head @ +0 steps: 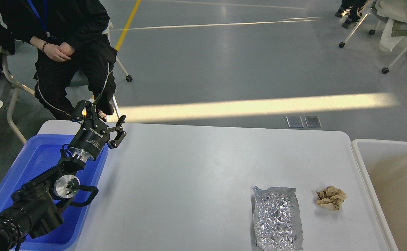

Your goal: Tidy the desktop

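Head view: left end effector (100,120) agape above desktop (189,181)

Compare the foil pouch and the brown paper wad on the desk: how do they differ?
The foil pouch is silver and shiny; the paper wad is matte brown. The pouch lies flat and elongated; the wad is crumpled into a lump. The pouch is clearly larger. Both rest untouched on the desktop, near the off-white tub.
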